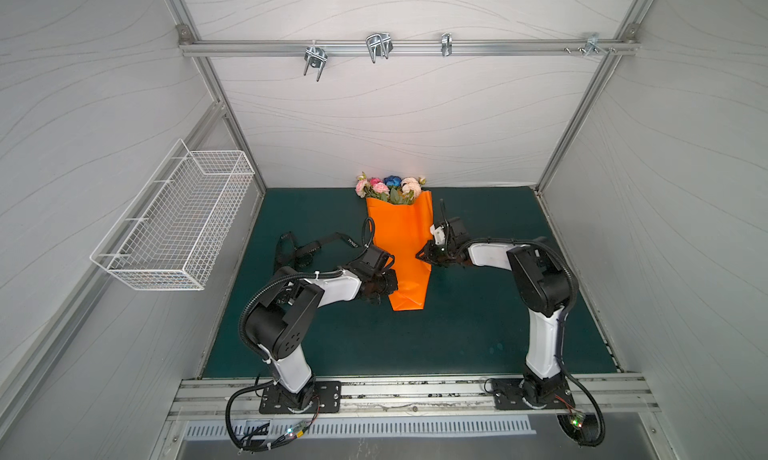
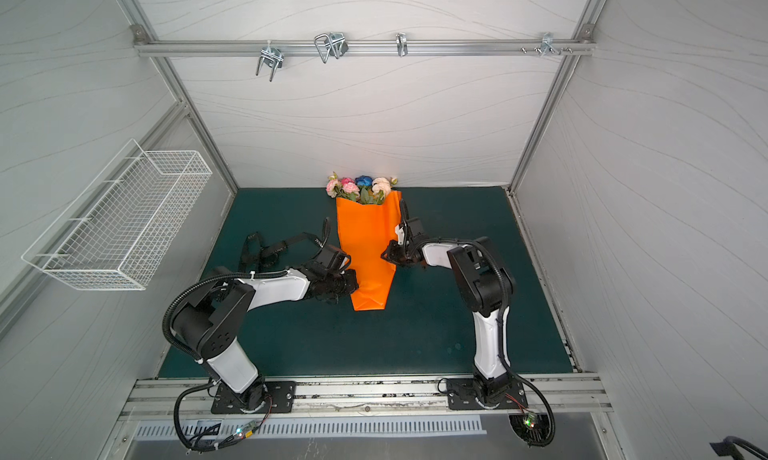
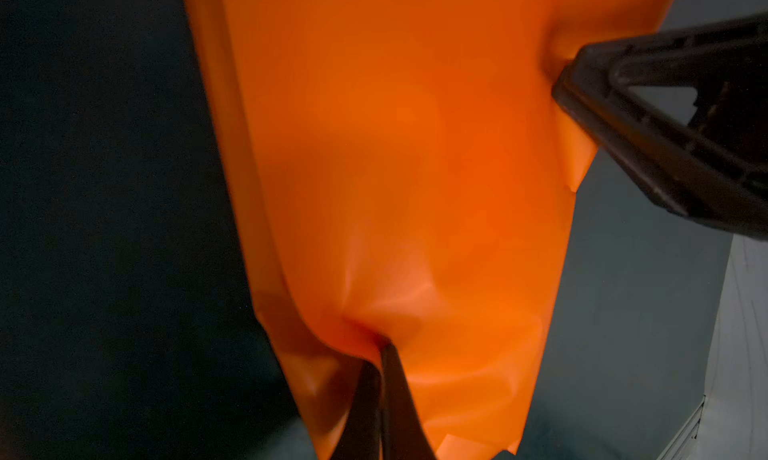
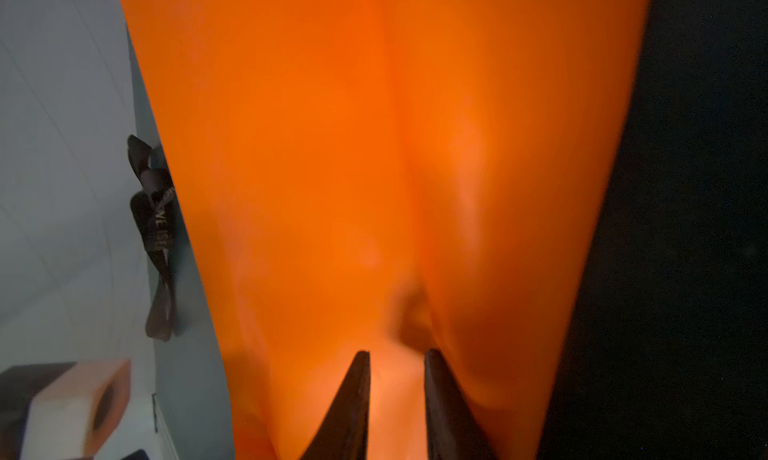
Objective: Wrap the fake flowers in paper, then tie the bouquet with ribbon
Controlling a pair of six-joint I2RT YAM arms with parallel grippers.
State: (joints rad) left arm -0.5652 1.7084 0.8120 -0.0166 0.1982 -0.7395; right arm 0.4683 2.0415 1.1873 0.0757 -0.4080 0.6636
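Dark green mat (image 1: 332,333) inside a grey-walled booth, seen from above in both top views. Lying at the middle of the mat with its blossoms close to the back wall: bouquet (image 1: 390,185) of pink, peach and one blue flower with green leaves, poking out of the wide end of a cone of orange paper (image 1: 401,237) — stems hidden inside the wrap. Narrow end of the cone pointing toward the arm bases.

Left claw (image 3: 380,347) against the paper's left edge near the narrow end, jaws closed tight on a pinched fold of the paper. Right claw (image 4: 397,354) at the paper's right edge, about halfway along the cone, jaws only a narrow gap apart with nothing caught between them.

Black ribbon (image 1: 307,248) with printed lettering lying in loose loops on the mat, left of the paper and beyond the left arm. White wire basket (image 1: 178,221) hanging on the left wall.
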